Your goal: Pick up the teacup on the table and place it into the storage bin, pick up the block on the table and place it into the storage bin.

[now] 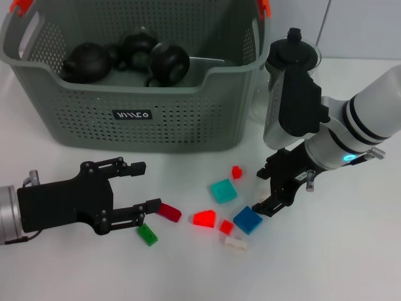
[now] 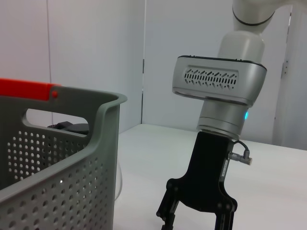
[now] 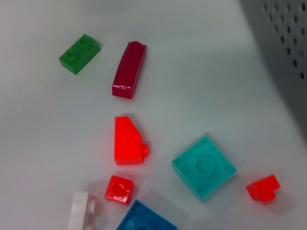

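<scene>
Robot test laboratory: a bare white counter backed by plain white wall panels, with loose toy blocks scattered in front of the perforated storage bin.

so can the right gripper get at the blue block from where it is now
Probably yes. The right gripper hangs open right beside the blue block, with other blocks around them. A small red block and white block lie close on its far side, which might crowd a finger.
</scene>
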### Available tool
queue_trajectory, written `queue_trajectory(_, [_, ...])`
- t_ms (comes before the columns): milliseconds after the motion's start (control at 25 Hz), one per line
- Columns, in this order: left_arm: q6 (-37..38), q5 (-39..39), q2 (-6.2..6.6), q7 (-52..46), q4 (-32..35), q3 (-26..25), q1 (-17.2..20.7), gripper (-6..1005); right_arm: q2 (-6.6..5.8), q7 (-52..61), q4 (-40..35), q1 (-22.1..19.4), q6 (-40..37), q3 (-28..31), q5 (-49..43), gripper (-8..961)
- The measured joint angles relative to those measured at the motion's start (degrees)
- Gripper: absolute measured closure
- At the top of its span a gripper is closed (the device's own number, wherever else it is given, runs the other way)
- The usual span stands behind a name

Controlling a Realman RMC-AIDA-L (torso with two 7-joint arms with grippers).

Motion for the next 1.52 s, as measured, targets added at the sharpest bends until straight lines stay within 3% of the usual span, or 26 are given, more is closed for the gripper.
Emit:
queue_trajectory(240, [0.0, 0.0, 0.0, 0.0, 0.0, 0.0, 0.0, 286, 0.0, 0.03, 0.52, 0.18, 0.02, 0.0, 0.0, 137])
queue_trajectory(680, [0.0, 0.01, 0.0, -0.09, 0.0, 0.0, 0.02, 286, -0.32, 0.1, -0.2, 0.19, -1.12, 0.14, -0.07, 523])
queue_trajectory(840, [0.0, 0.08, 0.0, -0.32, 0.0, -0.06, 0.32, 286, -0.57, 0.21, -5.17, -1.33, -6.07, 2.36, 0.03, 523])
queue_trajectory(1000, [0.27, 0.28, 0.0, -0.29, 0.03, -0.63, 0.55, 286, -0.63, 0.22, -16.68, -4.5, -17.15, 7.72, 1.24, 524])
queue_trajectory(1240, [0.49, 0.26, -0.01, -0.04, 0.01, -0.77, 0.73, 287, -0.91, 2.4, -33.0, -5.31, -33.39, 19.12, 14.27, 524])
queue_trajectory(1360, [0.45, 0.31, -0.01, -0.02, -0.01, -0.79, 0.56, 287, -1.5, 5.13, -35.74, -3.16, -35.02, 23.78, 22.8, 524])
queue_trajectory(1520, [0.47, 0.33, 0.0, 0.0, 0.0, -0.8, 0.4, 287, -2.77, 9.31, -35.1, 1.58, -30.14, 26.56, 29.19, 523])
